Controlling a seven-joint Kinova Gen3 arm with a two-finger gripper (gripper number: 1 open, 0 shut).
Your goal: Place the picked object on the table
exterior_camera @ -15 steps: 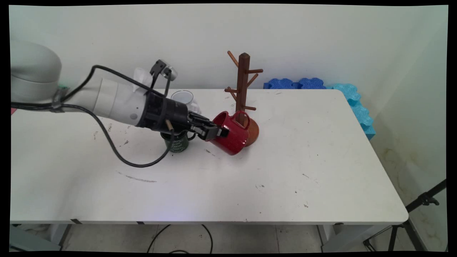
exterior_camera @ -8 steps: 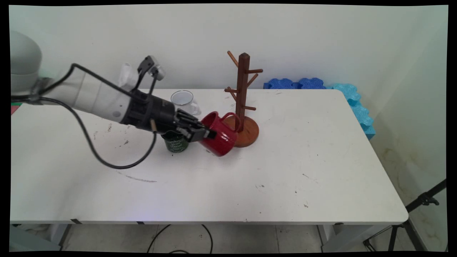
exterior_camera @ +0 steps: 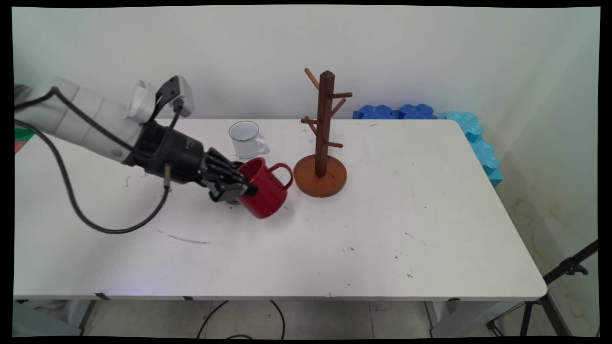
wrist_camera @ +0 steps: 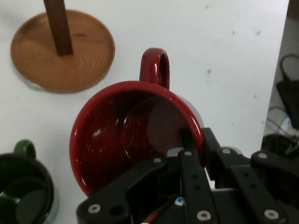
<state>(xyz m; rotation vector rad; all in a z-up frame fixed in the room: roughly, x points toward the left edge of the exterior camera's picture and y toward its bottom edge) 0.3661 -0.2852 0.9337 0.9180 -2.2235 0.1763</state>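
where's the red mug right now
In the main view the red enamel mug sits left of centre, tilted in the black two-finger gripper, which pinches its rim. The round base of the wooden mug tree is to its right, the white mug behind it.

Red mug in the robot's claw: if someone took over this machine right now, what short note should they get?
End effector: shut on the red mug, pinching its rim with one finger inside and one outside; the mug is tilted, handle towards the mug tree.
Green mug: right beside the red one, mostly hidden behind the end effector in the main view.
White mug: upright on the table, behind them.
Change: a second ago the red mug was at the tree's base; now it is clear of it.
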